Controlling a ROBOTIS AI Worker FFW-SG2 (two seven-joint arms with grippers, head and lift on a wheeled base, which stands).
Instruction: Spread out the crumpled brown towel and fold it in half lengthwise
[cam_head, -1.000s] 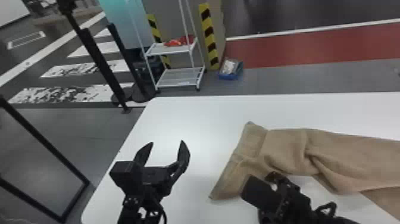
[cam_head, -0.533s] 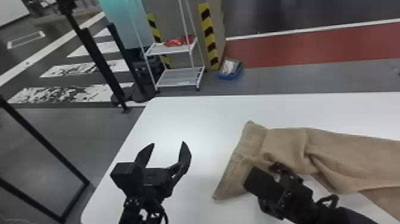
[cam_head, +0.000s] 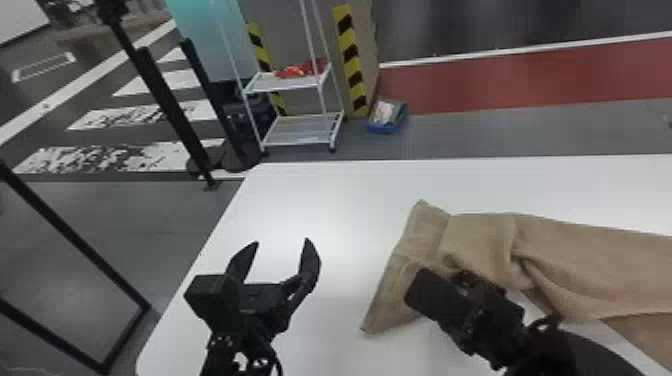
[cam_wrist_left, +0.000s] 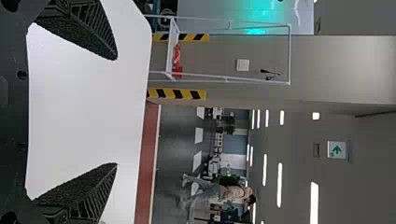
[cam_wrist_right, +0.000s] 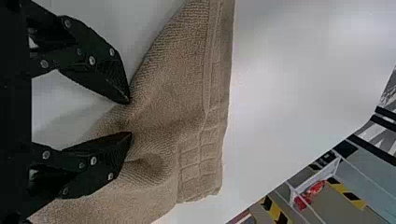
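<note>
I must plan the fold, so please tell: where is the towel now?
In the head view, the towel lies on the table's right part, beside the right gripper.

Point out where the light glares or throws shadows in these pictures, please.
Head view: a soft glare on the white table, just beyond the left gripper; left wrist view: ceiling lights as bright white strips, plus a teal glow; right wrist view: a faint shadow on the table beside the towel, near the right gripper.

Brown towel (cam_head: 480, 245), white table (cam_head: 310, 200), yellow-and-black striped post (cam_head: 351, 65)
</note>
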